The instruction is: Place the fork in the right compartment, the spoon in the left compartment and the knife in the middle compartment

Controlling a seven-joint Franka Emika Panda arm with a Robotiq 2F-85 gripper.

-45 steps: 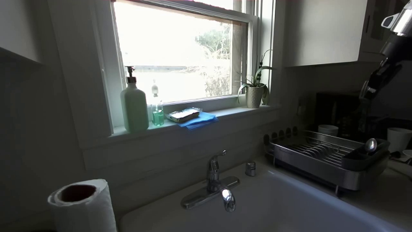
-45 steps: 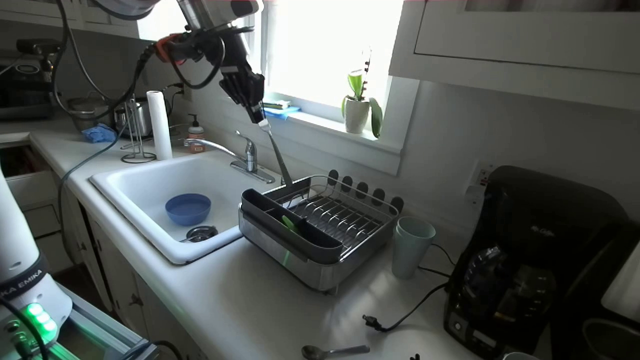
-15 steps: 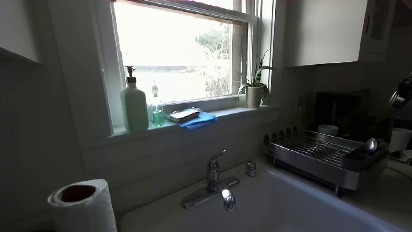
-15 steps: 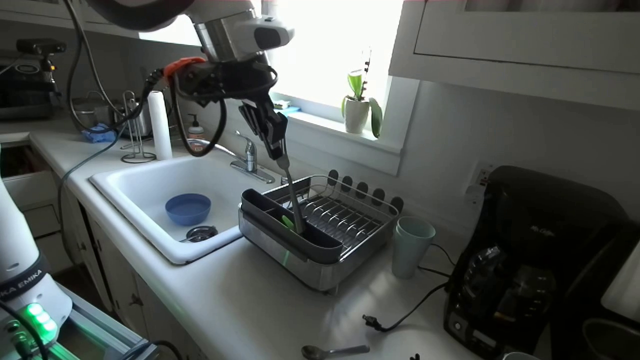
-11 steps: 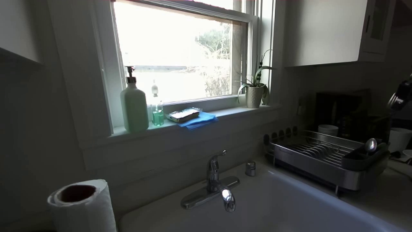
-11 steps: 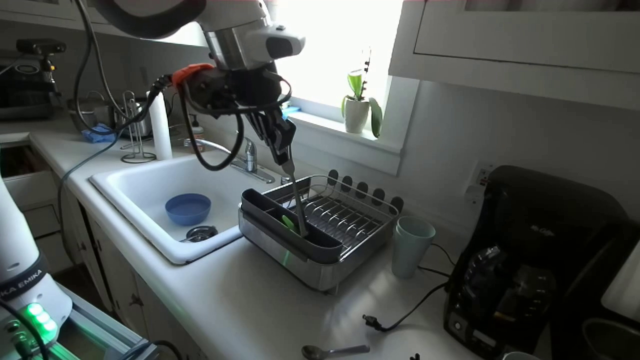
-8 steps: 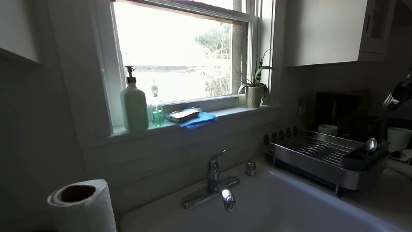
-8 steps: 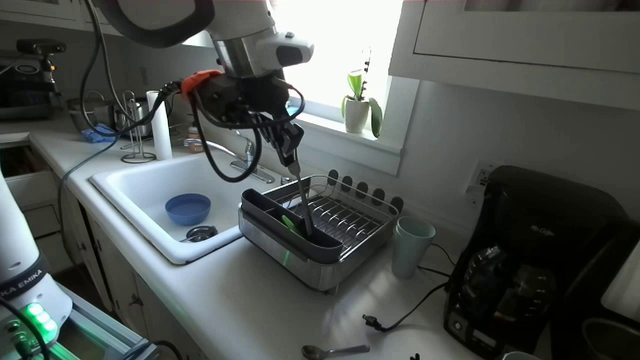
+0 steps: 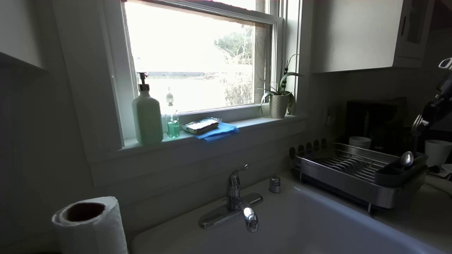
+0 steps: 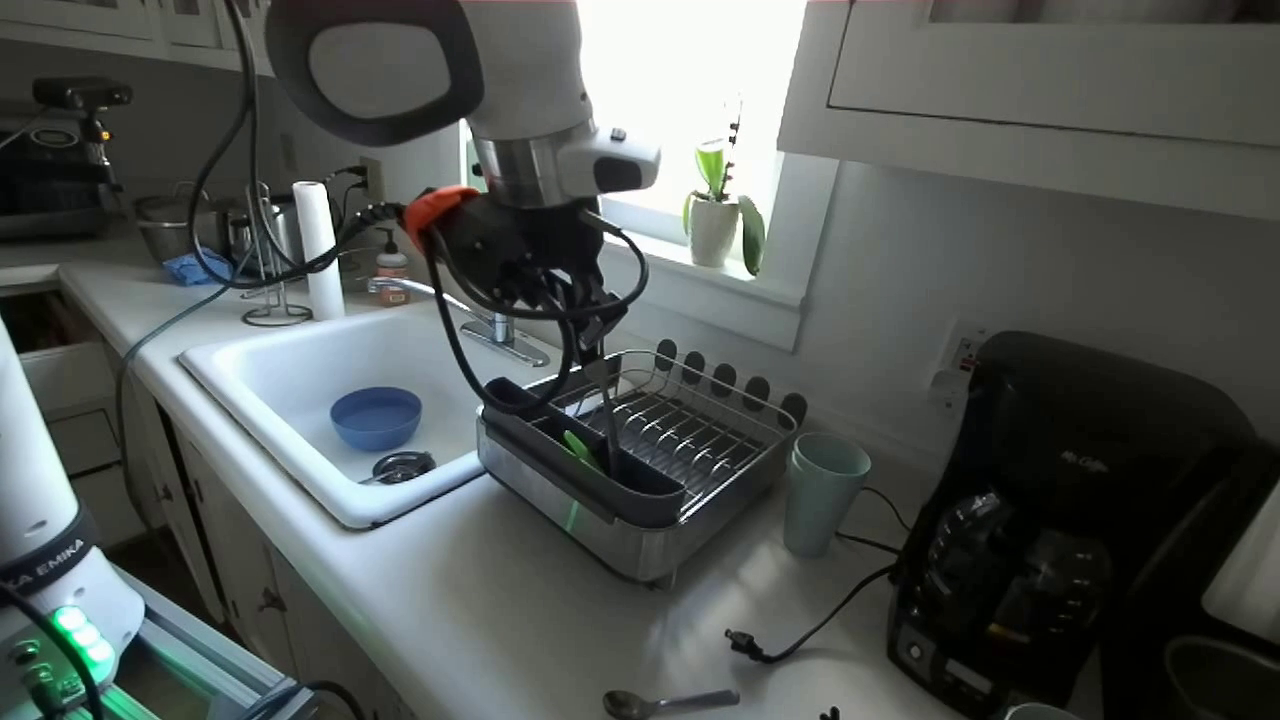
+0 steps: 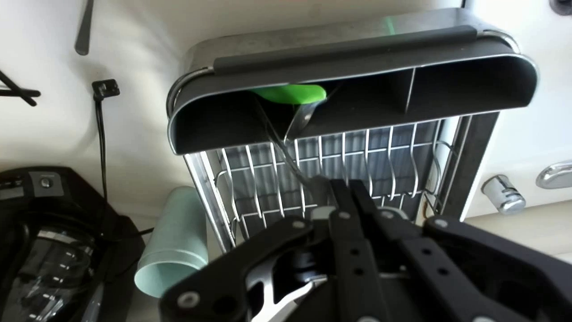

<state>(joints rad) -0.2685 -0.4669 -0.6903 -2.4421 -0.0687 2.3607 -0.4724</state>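
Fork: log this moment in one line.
end effector: closed on fork, tine end; handle: down toward utensil caddy, compartment unclear; spoon: bowl up in caddy; release: not yet

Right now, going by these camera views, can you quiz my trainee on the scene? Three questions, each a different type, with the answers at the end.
1. Open question: what is the hand holding?
2. True or false: the blue bowl sits inside the sink.
3. Multiple choice: which end of the spoon sticks up out of the utensil caddy in an exterior view? A, the handle; B, the rounded end; C, neither.

Key:
1. The fork, gripped toward its tined end with the handle pointing down.
2. True.
3. B.
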